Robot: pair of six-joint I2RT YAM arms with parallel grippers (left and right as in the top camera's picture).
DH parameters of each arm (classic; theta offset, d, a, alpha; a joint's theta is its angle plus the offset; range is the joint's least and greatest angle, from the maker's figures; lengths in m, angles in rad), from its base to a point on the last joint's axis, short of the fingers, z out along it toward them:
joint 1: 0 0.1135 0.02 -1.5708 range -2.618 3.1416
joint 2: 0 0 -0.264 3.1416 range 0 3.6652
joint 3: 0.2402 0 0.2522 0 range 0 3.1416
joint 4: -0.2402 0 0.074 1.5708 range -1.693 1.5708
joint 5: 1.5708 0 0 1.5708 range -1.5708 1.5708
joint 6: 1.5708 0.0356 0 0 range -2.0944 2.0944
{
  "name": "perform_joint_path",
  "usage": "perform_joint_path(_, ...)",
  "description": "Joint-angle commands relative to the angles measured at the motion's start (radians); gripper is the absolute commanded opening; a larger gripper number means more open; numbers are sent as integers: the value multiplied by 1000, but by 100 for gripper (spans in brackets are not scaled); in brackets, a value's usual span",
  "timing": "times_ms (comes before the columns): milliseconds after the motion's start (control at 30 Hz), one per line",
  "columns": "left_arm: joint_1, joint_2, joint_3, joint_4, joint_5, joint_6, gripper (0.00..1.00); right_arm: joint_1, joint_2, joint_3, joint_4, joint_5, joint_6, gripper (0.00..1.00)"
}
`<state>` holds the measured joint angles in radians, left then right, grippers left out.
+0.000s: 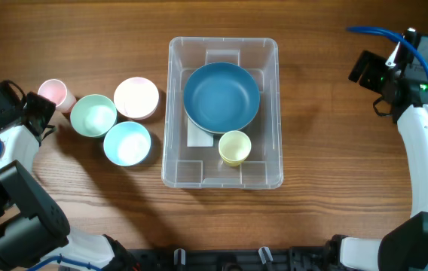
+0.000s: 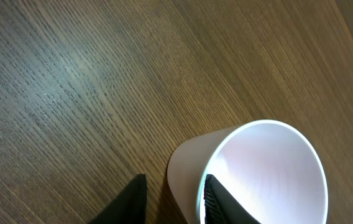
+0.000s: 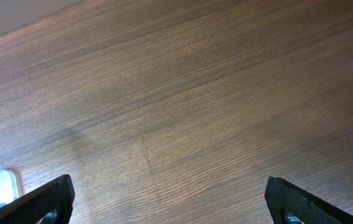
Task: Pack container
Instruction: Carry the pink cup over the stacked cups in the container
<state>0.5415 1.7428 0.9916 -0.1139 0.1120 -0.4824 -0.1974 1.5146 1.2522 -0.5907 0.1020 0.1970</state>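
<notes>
The clear container (image 1: pixel 170 113) stands at the table's middle and holds a big blue bowl (image 1: pixel 221 96) and a yellow cup (image 1: pixel 234 147). At the far left a pink cup (image 1: pixel 56 93) stands upright. My left gripper (image 1: pixel 41 108) reaches it from the left. In the left wrist view the pink cup (image 2: pixel 270 168) fills the lower right, and my left gripper (image 2: pixel 174 186) straddles its wall: one finger (image 2: pixel 217 202) lies inside against the rim, while the other (image 2: pixel 133 199) stays outside with a thin gap. My right gripper (image 3: pixel 170 193) is open over bare wood at the far right (image 1: pixel 368 71).
Three small bowls sit between the pink cup and the container: a green one (image 1: pixel 93 114), a pale pink one (image 1: pixel 136 98) and a light blue one (image 1: pixel 126 143). The green bowl is close beside the pink cup. Bare wood lies right of the container.
</notes>
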Motion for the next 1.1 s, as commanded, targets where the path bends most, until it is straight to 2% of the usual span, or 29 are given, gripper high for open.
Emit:
perform_joint_path(0, -3, 14, 13, 8, -13, 3, 22, 3, -5, 9, 3, 10, -3, 100)
perform_joint_path(200, -1, -7, 50, -6, -8, 3, 4, 3, -5, 9, 2, 10, -3, 100)
perform_joint_path(500, -19, -111, 153, -147, 5, 3, 4, 3, -5, 9, 3, 10, -3, 100)
perform_joint_path(600, -49, -163, 179, -199, 50, 3, 4, 3, -5, 9, 2, 10, -3, 100)
perform_joint_path(800, -216, -296, 235, -274, 169, 93, 4, 3, -5, 9, 3, 10, -3, 100)
perform_joint_path(933, -405, -371, 278, -370, 176, 185, 4, 3, -5, 9, 2, 10, -3, 100)
perform_joint_path(1067, -601, -422, 284, -461, 176, 218, 4, 3, -5, 9, 2, 10, -3, 100)
